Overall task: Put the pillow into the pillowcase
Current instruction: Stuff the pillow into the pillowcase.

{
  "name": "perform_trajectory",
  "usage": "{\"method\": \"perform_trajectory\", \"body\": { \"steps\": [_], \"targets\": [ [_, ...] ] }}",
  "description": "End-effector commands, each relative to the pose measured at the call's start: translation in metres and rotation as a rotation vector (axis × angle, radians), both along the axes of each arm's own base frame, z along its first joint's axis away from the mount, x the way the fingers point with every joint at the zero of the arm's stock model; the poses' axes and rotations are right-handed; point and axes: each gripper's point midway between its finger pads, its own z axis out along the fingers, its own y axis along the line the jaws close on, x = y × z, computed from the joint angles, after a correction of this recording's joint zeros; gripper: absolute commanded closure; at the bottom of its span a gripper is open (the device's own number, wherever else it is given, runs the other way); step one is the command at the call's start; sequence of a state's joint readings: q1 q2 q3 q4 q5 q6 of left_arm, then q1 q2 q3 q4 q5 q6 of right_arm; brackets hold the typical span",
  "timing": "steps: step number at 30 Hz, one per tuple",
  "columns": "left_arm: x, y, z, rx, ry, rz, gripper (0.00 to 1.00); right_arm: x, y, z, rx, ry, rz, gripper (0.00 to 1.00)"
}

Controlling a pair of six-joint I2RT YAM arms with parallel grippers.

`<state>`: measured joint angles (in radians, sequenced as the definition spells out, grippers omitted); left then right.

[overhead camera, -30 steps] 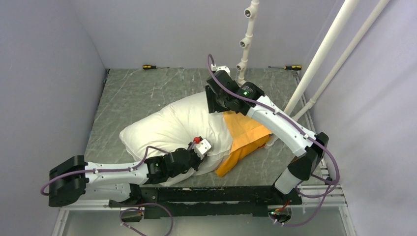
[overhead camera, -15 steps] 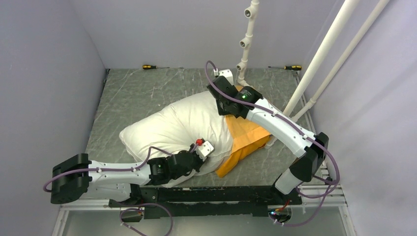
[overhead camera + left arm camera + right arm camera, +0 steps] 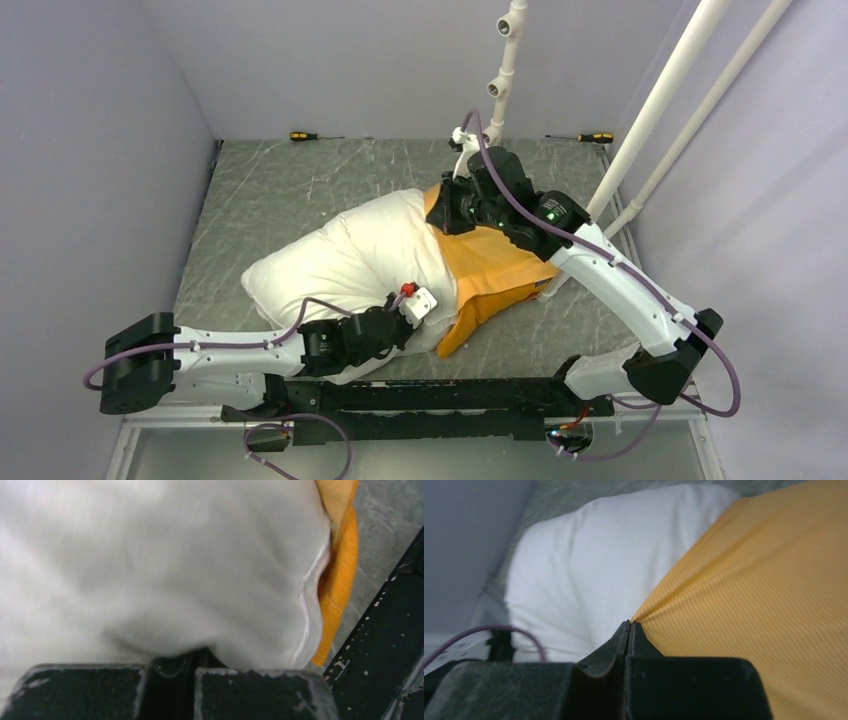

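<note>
Top external: grey table (image 3: 300, 190), lavender walls (image 3: 100, 150)

- The table (image 3: 300, 190) has a dark grey top veined with pale streaks, like marble.
- Plain pale lavender-grey walls close it in on three sides: a back wall (image 3: 350, 60), a left wall (image 3: 90, 200) and a right wall (image 3: 770, 250).
- An upright white pipe (image 3: 503, 70) with jointed fittings stands at the far edge.
- Two white poles (image 3: 662, 95) slant from the table's right side up out of the top external view.
- A screwdriver (image 3: 300, 135) with a yellow-and-black handle lies at the far left edge, and a second screwdriver (image 3: 597, 137) at the far right.
- A black rail (image 3: 450, 395) runs along the near edge, with a pale metal frame (image 3: 400, 455) below it.
- The light is soft and even, and the shadows are faint.
</note>
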<state>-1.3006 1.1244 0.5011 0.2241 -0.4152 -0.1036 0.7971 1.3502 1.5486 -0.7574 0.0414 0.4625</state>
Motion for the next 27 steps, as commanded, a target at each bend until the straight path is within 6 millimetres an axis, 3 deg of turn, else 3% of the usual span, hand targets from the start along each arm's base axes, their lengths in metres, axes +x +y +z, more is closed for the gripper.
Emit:
{"method": "perform_trajectory", "body": {
  "steps": [1, 4, 5, 9, 13, 17, 20, 22, 23, 26, 27],
  "targets": [
    [0.007, -0.015, 0.021, -0.01, -0.029, -0.002, 1.0, -0.065, 0.09, 0.089, 0.494, 0.037, 0.474, 1.0],
    [0.02, -0.013, 0.051, -0.028, -0.099, 0.071, 1.0, -0.074, 0.113, 0.102, 0.563, 0.084, 0.558, 1.0],
    [0.023, -0.012, 0.068, -0.026, -0.151, 0.086, 1.0, -0.076, 0.125, 0.096, 0.545, 0.112, 0.577, 1.0],
    [0.026, -0.008, 0.118, -0.012, -0.312, 0.146, 1.0, -0.087, 0.157, 0.107, 0.518, 0.119, 0.647, 1.0],
    [0.024, 0.006, 0.155, -0.032, -0.43, 0.216, 1.0, -0.089, 0.16, 0.108, 0.527, 0.105, 0.66, 1.0],
    [0.024, 0.012, 0.145, 0.037, -0.416, 0.237, 1.0, -0.083, 0.146, 0.075, 0.445, 0.101, 0.59, 1.0],
    [0.017, 0.004, 0.123, 0.095, -0.358, 0.186, 1.0, -0.075, 0.126, 0.028, 0.347, 0.128, 0.482, 1.0],
    [0.007, 0.0, 0.109, 0.135, -0.299, 0.13, 1.0, -0.068, 0.102, -0.006, 0.272, 0.151, 0.383, 1.0],
    [-0.002, -0.002, 0.099, 0.168, -0.258, 0.071, 0.93, -0.064, 0.091, -0.023, 0.235, 0.166, 0.34, 1.0],
    [-0.029, -0.009, 0.096, 0.15, -0.108, -0.04, 0.54, -0.055, 0.055, -0.077, 0.144, 0.223, 0.22, 1.0],
    [-0.038, -0.009, 0.098, 0.125, -0.044, -0.053, 0.29, -0.055, 0.046, -0.093, 0.132, 0.246, 0.198, 1.0]
  ]
}}
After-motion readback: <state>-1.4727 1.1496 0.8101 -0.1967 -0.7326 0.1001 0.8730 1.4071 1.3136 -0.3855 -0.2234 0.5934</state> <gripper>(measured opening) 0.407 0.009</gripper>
